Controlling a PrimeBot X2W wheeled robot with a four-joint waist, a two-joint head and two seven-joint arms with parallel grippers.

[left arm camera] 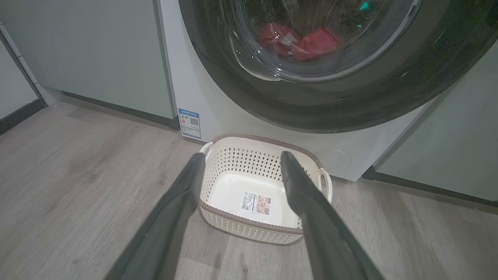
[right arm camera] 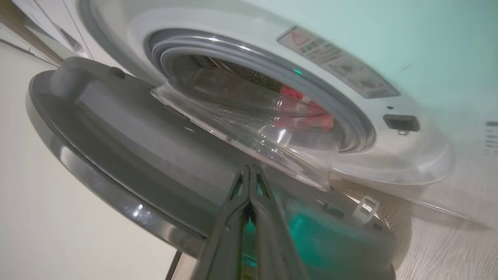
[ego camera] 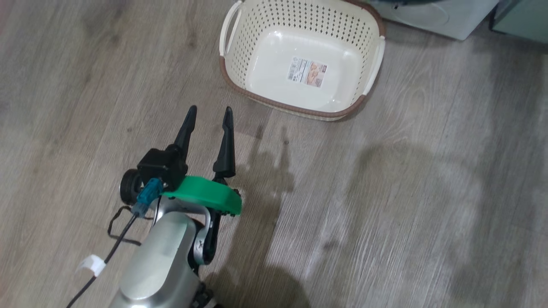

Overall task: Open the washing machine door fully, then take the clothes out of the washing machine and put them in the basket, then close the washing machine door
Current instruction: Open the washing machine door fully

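Observation:
The cream basket (ego camera: pixel 261 25) stands on the floor in front of the white washing machine (left arm camera: pixel 210 101); nothing lies in it. My left gripper (ego camera: pixel 209 113) hovers open and empty short of the basket (left arm camera: pixel 233 163), fingertips apart (left arm camera: pixel 242 155). The washing machine door (right arm camera: pixel 116 136) stands partly open. My right gripper (right arm camera: pixel 249 171) is shut, its tips against the door's grey inner face just below the clear glass bowl. Red clothes (right arm camera: pixel 307 118) lie inside the steel drum, seen through the door's glass (left arm camera: pixel 311 44). The door's black rim (left arm camera: pixel 350 105) faces the left wrist view.
Pale green cabinets flank the washer on the left (left arm camera: pixel 89 54) and right (left arm camera: pixel 455 147). A blue label sticker (left arm camera: pixel 189 123) and a small round hatch (left arm camera: pixel 332 160) sit low on the washer front. Grey wood floor (ego camera: pixel 406 192) lies around the basket.

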